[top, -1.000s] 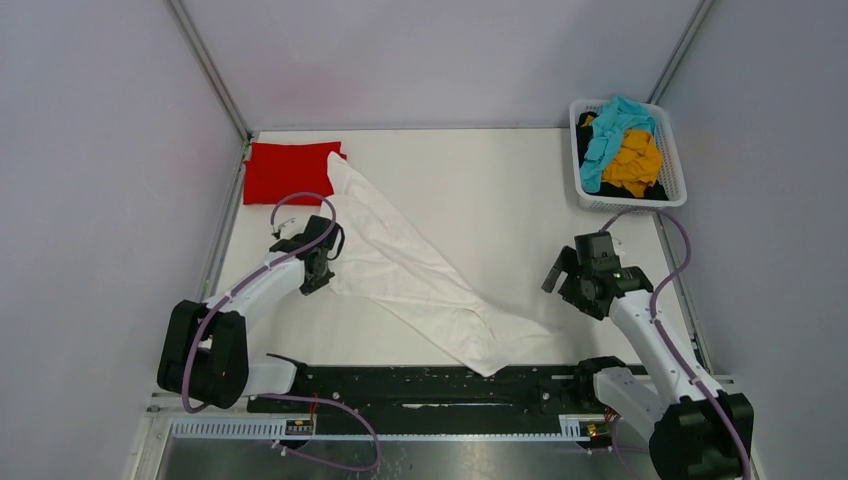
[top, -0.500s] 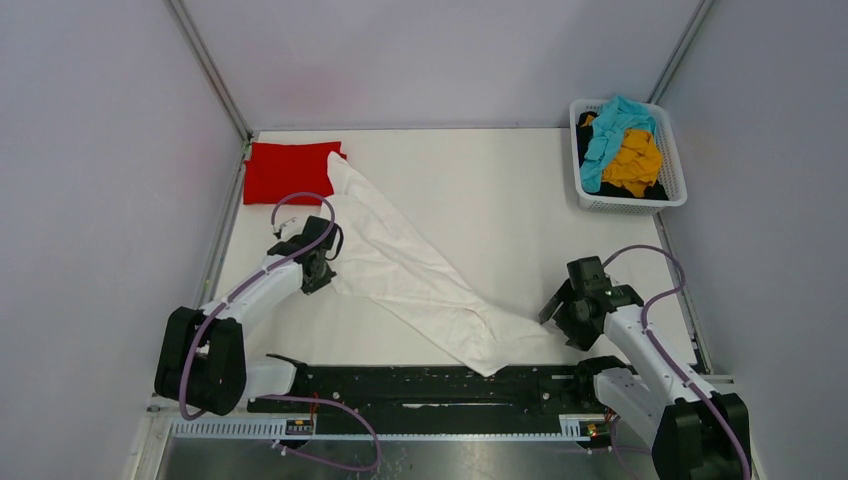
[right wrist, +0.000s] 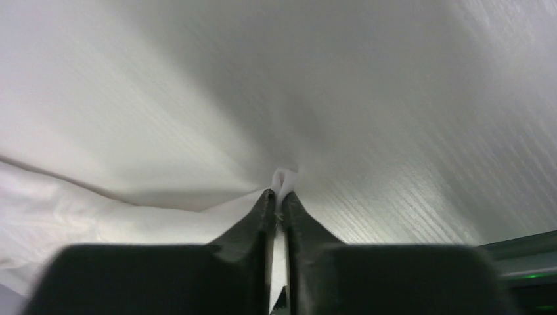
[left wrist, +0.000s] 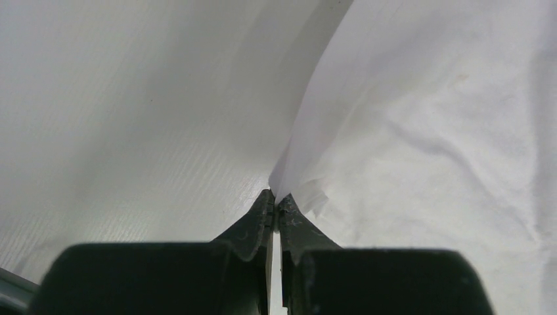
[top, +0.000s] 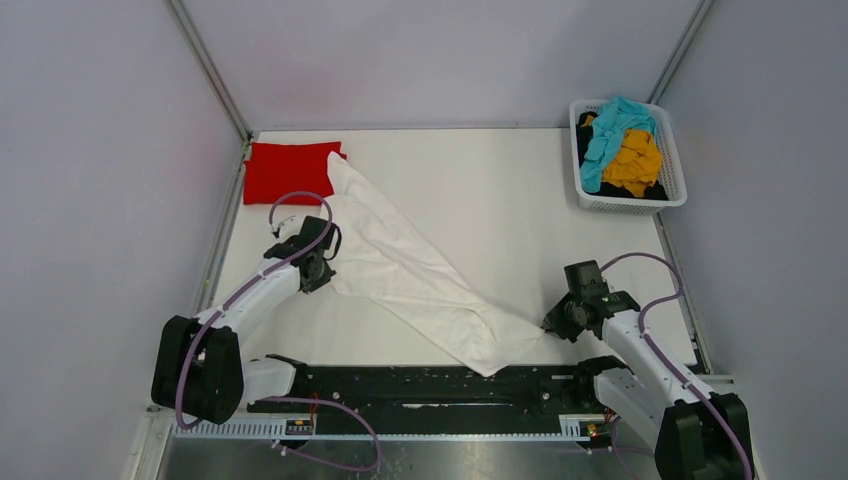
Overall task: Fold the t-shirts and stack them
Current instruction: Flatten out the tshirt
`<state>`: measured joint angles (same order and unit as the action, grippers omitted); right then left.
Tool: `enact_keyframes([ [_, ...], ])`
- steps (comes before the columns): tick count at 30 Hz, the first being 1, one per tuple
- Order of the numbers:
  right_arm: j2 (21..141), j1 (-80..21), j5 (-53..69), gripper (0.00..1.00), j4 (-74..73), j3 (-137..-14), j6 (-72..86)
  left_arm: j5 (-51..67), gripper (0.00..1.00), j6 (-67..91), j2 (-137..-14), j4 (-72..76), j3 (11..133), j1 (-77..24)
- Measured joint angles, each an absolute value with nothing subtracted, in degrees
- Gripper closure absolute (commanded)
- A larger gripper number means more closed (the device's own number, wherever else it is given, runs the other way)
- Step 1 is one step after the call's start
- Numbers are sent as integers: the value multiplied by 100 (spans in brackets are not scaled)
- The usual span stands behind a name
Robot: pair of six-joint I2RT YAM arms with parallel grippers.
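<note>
A large white t-shirt point(top: 415, 270) lies in a long diagonal band from the back left toward the front middle of the table. My left gripper point(top: 322, 268) is shut on its left edge; white cloth point(left wrist: 394, 131) rises from between the closed tips point(left wrist: 276, 197). My right gripper point(top: 556, 322) is shut on the shirt's near right corner, and a small fold of white cloth point(right wrist: 284, 177) pokes out above the pinched tips point(right wrist: 276, 194). A folded red t-shirt point(top: 288, 171) lies at the back left. Teal point(top: 612, 130), mustard-yellow point(top: 635, 162) and black shirts sit in the basket.
A white lattice basket point(top: 582, 165) stands at the back right corner. Grey walls close in the table on three sides. A black rail point(top: 440, 385) runs along the near edge between the arm bases.
My right arm came down and toward the near side to the shirt's right corner, and its gripper went from open to shut on the cloth. The left arm has barely moved.
</note>
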<state>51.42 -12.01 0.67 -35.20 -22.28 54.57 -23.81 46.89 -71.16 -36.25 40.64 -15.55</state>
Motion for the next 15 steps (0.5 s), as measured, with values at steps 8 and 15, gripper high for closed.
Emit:
enact_keyframes([
  [8,4703,-1212,-158,100,-3378,-2296,5297,-2373,100,4678,-6816,-3632,3999,-1555],
  [15,4278,-1212,-447,100,-2873,-2836,4783,-2182,100,4674,-6337,-3745,4156,-1555],
])
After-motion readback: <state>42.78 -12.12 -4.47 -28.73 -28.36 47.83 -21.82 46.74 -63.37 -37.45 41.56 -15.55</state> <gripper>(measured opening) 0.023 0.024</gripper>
